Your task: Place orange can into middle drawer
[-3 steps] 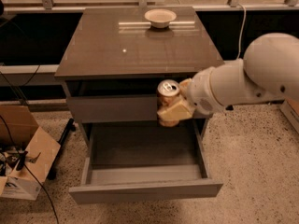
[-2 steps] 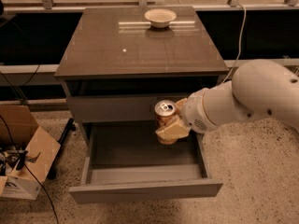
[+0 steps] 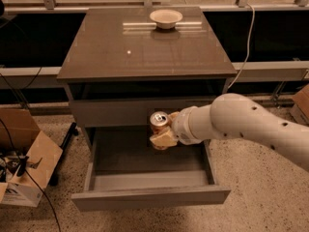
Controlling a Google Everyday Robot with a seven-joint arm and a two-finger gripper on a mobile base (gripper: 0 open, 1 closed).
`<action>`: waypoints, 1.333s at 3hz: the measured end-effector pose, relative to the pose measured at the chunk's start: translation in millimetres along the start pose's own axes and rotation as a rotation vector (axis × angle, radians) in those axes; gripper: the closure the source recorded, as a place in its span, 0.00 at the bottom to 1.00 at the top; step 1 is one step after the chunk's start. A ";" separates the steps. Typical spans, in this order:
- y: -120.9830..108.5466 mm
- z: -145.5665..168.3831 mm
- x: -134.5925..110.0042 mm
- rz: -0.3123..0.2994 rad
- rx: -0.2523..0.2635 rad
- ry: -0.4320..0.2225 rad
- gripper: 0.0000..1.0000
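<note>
The orange can (image 3: 158,121), copper-sided with a silver top and pull tab, is held upright in my gripper (image 3: 163,132). The gripper's cream fingers (image 3: 164,139) are shut around the can's sides. The white arm reaches in from the right. The can hangs above the back part of the open middle drawer (image 3: 149,195), a wide grey-brown shallow tray pulled out toward the camera. The can is above the drawer floor, not resting on it. Behind the can is the cabinet's other plain grey drawer front (image 3: 116,111), which is closed.
A cream bowl (image 3: 165,17) stands at the back of the cabinet top (image 3: 145,47). Open cardboard boxes (image 3: 24,163) and cables lie on the floor at the left. Another box edge (image 3: 301,103) shows at the right. A white cable (image 3: 248,37) hangs behind the cabinet.
The arm has moved left and down with the can, bringing it from beside the closed drawer front to over the open drawer. The grip on the can has stayed.
</note>
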State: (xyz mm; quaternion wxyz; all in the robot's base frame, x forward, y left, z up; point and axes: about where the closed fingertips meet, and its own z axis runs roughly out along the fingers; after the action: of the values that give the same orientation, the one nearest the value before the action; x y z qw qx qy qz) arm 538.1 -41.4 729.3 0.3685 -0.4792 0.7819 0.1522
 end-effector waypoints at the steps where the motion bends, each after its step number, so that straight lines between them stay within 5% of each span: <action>1: -4.4 2.0 -3.8 0.001 0.017 -0.017 1.00; 3: -8.2 21.6 21.6 0.016 0.078 0.019 1.00; 4: -20.3 41.4 43.3 0.052 0.130 -0.033 1.00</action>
State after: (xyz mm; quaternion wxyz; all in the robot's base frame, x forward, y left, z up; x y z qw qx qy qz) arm 561.8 -54.5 672.2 0.4079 -0.4310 0.7961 0.1185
